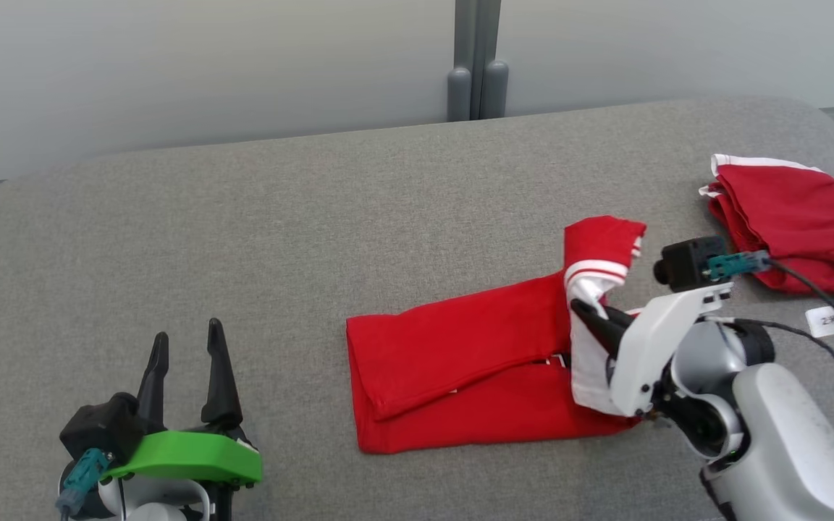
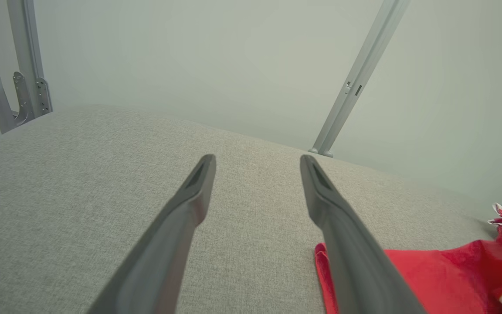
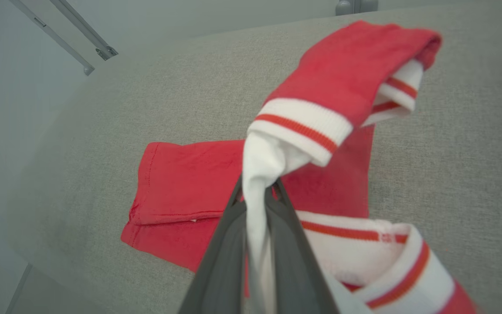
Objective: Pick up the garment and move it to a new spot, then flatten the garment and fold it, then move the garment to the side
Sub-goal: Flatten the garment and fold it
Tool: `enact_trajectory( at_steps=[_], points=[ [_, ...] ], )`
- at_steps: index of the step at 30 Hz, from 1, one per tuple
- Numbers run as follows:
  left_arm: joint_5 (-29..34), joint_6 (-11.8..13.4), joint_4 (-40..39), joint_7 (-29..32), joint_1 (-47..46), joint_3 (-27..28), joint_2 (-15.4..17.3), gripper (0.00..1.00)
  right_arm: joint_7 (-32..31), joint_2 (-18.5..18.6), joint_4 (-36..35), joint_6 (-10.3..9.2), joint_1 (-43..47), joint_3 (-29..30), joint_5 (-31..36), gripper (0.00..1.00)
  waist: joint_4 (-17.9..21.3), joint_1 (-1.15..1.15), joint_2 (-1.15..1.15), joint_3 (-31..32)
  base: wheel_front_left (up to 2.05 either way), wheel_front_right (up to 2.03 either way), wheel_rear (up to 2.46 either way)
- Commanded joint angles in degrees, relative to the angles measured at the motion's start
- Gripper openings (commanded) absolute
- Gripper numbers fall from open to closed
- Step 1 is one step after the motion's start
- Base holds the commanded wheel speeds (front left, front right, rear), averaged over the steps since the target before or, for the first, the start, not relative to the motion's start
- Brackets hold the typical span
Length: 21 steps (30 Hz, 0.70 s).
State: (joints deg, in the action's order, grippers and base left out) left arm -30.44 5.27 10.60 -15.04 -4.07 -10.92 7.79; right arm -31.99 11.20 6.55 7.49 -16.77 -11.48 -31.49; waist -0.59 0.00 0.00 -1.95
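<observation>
The right end of the garment (image 1: 460, 362) is hidden behind the right gripper (image 1: 582, 310). A white strip of it is squeezed tight between the right fingers (image 3: 229, 244), and a red sleeve is hung above their tips. The rest is laid flat on the grey cushion (image 1: 279, 217) past the fingers. The fingers of the left gripper (image 1: 187, 346) are spread apart, and the garment's edge is seen beside one. Another red cloth (image 1: 793, 224) is cut off.

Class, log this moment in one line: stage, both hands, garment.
stage: folding | right hand: shut on shirt, white part raised | left hand: open, apart from shirt | shirt: partly folded on table
</observation>
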Motion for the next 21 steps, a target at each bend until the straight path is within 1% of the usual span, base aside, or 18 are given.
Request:
enact_trajectory(
  at_steps=[1,5,9,13,16,21],
  points=[
    [0.3,-0.3,0.1,-0.1,0.3,0.0,-0.2,1.0,0.3,-0.5,0.2,0.0,-0.2,-0.3,0.3,0.0,-0.4,0.0,0.0,0.2,0.0,0.0,0.0],
    [0.3,-0.7,0.4,0.0,-0.7,-0.9,-0.5,1.0,1.4,-4.3,3.9,0.0,-1.6,-3.3,1.5,0.0,-1.9,0.0,0.0,0.3,0.0,0.0,0.0],
    [0.4,-1.2,0.8,0.1,-1.5,-1.7,-0.7,1.0,3.2,-6.8,9.3,0.01,-3.5,-5.5,2.1,0.0,-3.8,0.0,0.0,0.1,0.0,0.0,0.0],
    [0.5,-1.8,1.7,0.1,-2.3,-2.9,-1.3,1.0,5.2,-7.9,15.7,0.0,-5.7,-7.1,2.5,0.0,-6.0,0.0,0.0,-0.1,0.0,0.0,0.0],
    [0.5,-2.0,2.3,0.0,-2.9,-3.4,-1.8,1.0,6.7,-8.2,19.8,0.01,-7.4,-8.3,1.5,0.0,-7.6,0.0,0.0,-0.2,0.0,0.0,0.0],
    [0.6,-2.6,3.3,0.0,-3.8,-4.4,-2.4,1.0,9.4,-8.2,25.0,0.01,-9.9,-12.3,-2.9,0.0,-9.8,0.0,0.0,-0.3,0.0,0.0,0.0]
  ],
)
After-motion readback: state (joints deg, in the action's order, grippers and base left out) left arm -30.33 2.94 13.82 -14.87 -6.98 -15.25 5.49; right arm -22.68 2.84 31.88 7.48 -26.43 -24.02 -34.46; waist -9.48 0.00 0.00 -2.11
